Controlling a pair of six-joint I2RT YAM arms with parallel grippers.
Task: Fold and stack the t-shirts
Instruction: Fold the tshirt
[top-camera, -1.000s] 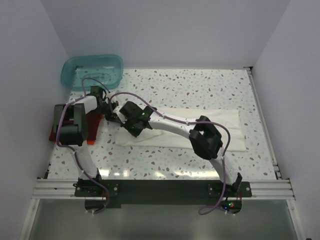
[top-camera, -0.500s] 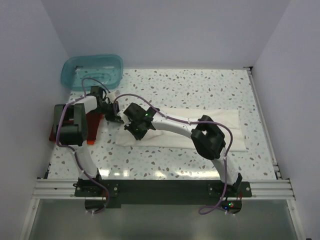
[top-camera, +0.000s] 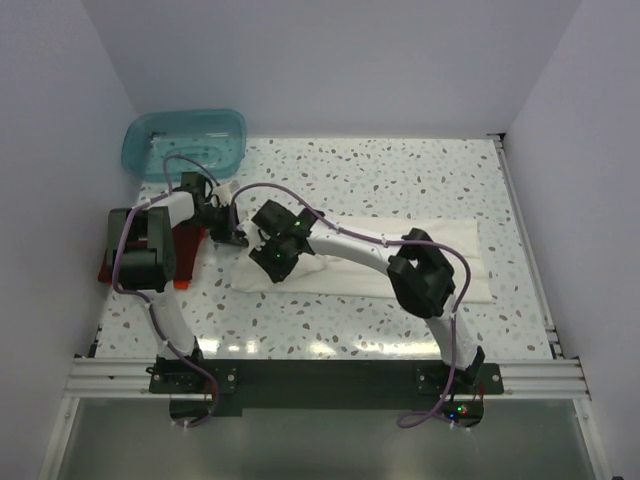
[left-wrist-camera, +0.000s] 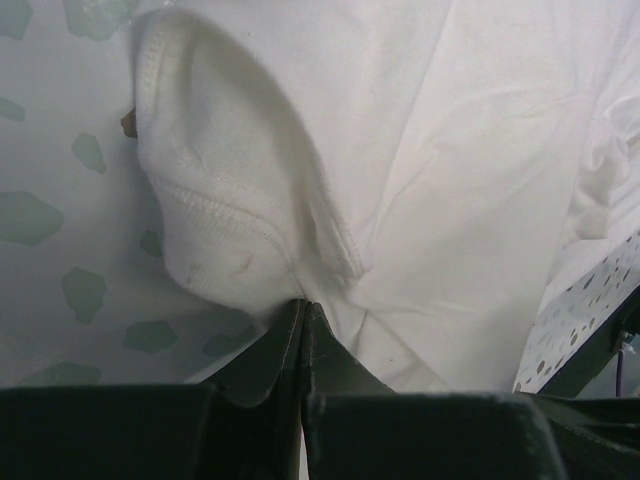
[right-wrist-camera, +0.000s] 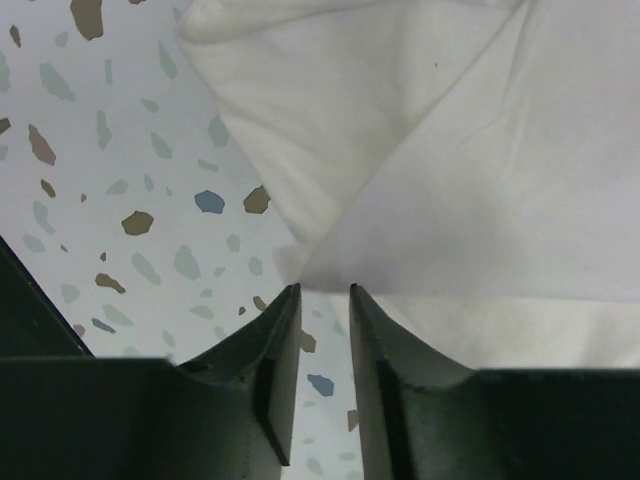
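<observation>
The cream-white t-shirt (top-camera: 400, 255) lies folded into a long strip across the table. My left gripper (top-camera: 231, 234) is at its left end, shut on a pinch of white cloth (left-wrist-camera: 420, 200) just below the ribbed collar (left-wrist-camera: 215, 225). My right gripper (top-camera: 262, 243) hovers right beside it over the same end. Its jaws stand slightly apart (right-wrist-camera: 323, 292), with speckled table showing between them and a folded shirt corner (right-wrist-camera: 330, 200) just past the tips. The dark red t-shirt (top-camera: 190, 242) lies folded under the left arm, with an orange edge (top-camera: 181, 284) at its near side.
A translucent teal tub (top-camera: 185, 140) sits at the back left corner. The speckled table (top-camera: 400, 180) ends at white walls on three sides, with a metal rail (top-camera: 320, 375) along the near edge. The right arm reaches over the shirt's left half.
My right jaws have parted and let go of the white shirt's corner, and that wrist has shifted slightly right. The left gripper has kept its hold in place.
</observation>
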